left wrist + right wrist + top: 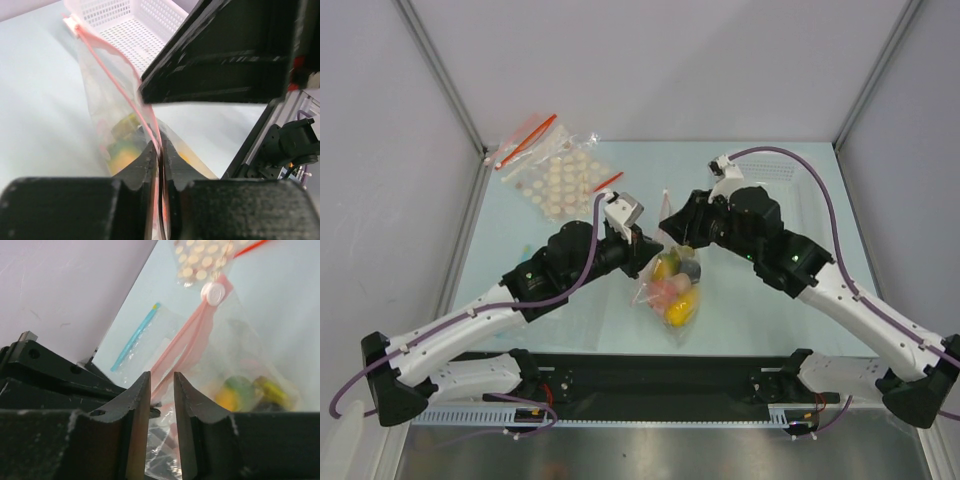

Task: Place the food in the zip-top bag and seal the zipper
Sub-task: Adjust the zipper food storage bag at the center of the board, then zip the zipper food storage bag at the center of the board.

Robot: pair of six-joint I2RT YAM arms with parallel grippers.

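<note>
Above the pale desk (495, 245), left fingers (142, 170) clamp the zip-top bag (672, 292) at its zipper (124, 84); right fingers (136, 400) straddle that zipper, narrowly apart.

The left arm (480, 315) is reaching from the lower left of the top view toward the centre, bending at the elbow. The left tool (159, 147) is pressing its two fingers almost together, pinching the zipper (119, 80) between them. The right arm (850, 300) is coming in from the lower right, folding at the elbow, with its wrist pointing left. The right tool (162, 377) is holding its fingers a narrow gap apart. The two tools are sitting just beside each other at mid-frame.
</note>
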